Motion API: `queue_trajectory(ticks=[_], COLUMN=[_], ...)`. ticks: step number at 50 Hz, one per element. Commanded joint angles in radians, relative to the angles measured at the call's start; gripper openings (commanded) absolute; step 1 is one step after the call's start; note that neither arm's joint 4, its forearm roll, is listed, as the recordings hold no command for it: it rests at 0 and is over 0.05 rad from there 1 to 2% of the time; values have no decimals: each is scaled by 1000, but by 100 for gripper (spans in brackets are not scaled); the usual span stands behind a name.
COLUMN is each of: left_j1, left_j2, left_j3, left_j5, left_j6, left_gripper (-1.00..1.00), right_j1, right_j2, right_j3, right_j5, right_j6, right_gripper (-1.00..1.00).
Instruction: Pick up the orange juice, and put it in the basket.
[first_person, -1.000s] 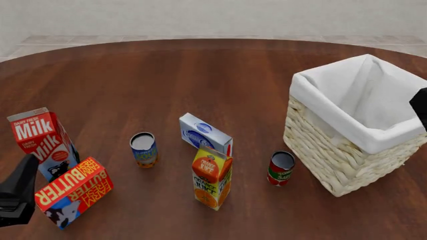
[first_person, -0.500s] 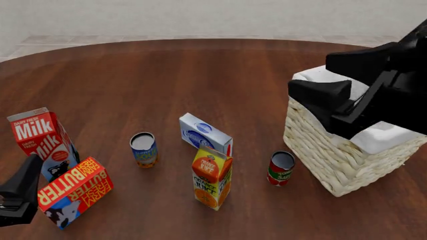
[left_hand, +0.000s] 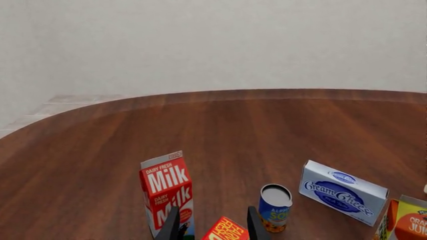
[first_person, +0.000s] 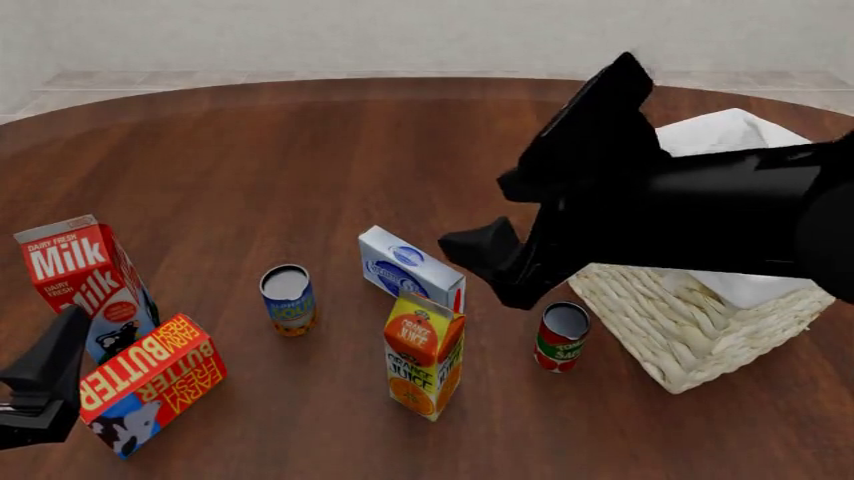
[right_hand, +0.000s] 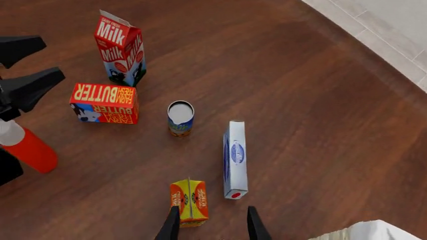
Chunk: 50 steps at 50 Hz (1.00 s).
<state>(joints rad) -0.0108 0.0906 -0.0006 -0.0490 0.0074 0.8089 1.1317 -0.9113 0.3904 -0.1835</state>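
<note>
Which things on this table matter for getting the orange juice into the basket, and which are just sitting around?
Part of the job:
orange juice
basket
right gripper, open above the orange juice

Just lying about:
Milk carton
Butter box
Cream Cheese box
blue can
red can

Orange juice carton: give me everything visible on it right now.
The orange juice is a tall gable-top carton, yellow and orange, with an orange-slice picture and dark lettering; it looks like printed card. It stands upright on the wooden table, near the front, touching nothing. A blue-and-white cream cheese box lies just behind it, a red soup can to its right. The right gripper, open, hangs above it without contact.
</note>
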Motion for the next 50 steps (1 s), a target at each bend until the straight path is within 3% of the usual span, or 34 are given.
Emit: queue_trajectory(ticks=[1, 9, 14, 26, 31, 50], left_j1=[-5, -9, -12, -10, -12, -17], left_j2=[24, 51, 51, 64, 76, 88], left_j3=[0, 0, 0, 0, 0, 0], left_j5=[-17, -38, -37, -46, -55, -60], left_j6=[-3, -2, -1, -4, -2, 2], left_gripper=[100, 100, 100, 100, 100, 100], right_j1=[87, 120, 139, 107, 57, 46], right_j2=[74, 128, 149, 218, 241, 275], right_j3=[-29, -54, -57, -48, -46, 9], right_j5=[33, 56, 50, 12, -3, -55], right_j6=[3, -21, -7, -40, -95, -90], right_gripper=[100, 100, 100, 100, 100, 100])
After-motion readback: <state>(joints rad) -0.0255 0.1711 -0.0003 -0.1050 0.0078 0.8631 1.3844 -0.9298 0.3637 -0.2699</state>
